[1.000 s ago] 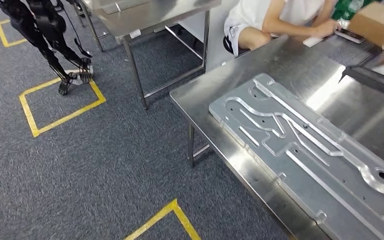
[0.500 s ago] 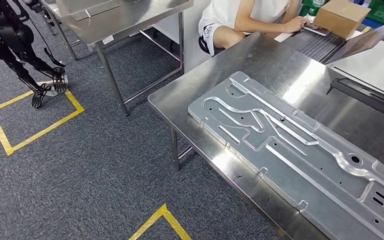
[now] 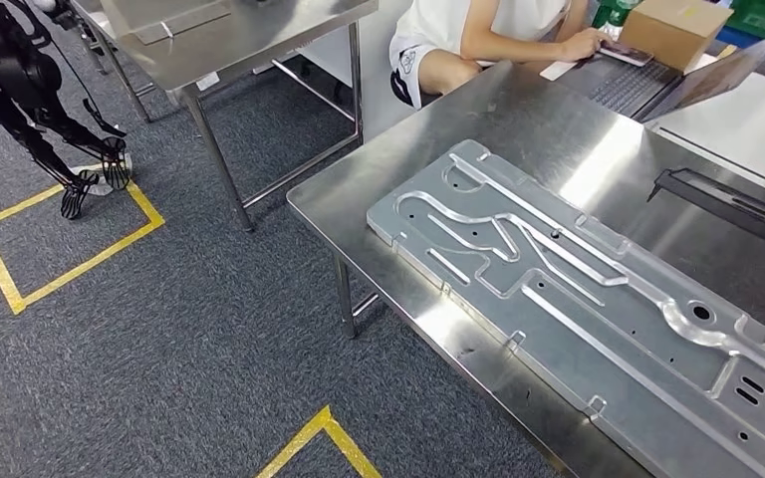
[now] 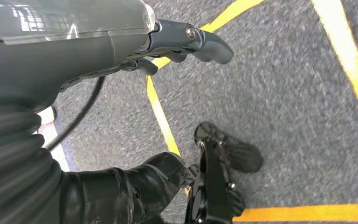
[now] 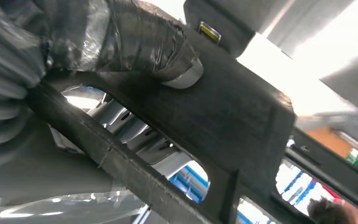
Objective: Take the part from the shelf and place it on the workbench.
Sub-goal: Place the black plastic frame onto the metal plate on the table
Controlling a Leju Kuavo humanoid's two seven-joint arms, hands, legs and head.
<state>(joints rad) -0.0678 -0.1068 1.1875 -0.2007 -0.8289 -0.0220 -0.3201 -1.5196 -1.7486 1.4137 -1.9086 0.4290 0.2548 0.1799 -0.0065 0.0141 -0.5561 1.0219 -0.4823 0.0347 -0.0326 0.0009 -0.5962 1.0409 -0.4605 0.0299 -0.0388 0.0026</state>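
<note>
Underfoot in the head view, grey carpet point(image 3: 209, 329) marked with yellow tape outlines point(image 3: 70, 264), likely standing spots for a walking robot. To the right, a steel workbench point(image 3: 518, 110), the place meant to receive the part. Lying flat along its near edge, a long machined aluminium plate point(image 3: 558, 289) with grooves and holes, taking up much of the near surface and leaving bare steel mostly further back. Beyond, a second steel table point(image 3: 249, 40), close to the bench. At the far end of the bench, a seated person point(image 3: 478, 30) with a hand by a laptop point(image 3: 657, 85), and a cardboard box point(image 3: 677, 30) just beside it.

Close up from the right wrist, the part point(image 5: 223, 121): a flat black frame with cut-out windows, off the shelf and not yet set down. Clamped on it, the right hand point(image 5: 98, 46), thumb pressed across the flat face, probably to stop it swinging during the carry.

From the left wrist, the left hand point(image 4: 121, 46) hanging over the carpet, empty and relaxed, apparently not needed for this carry.
</note>
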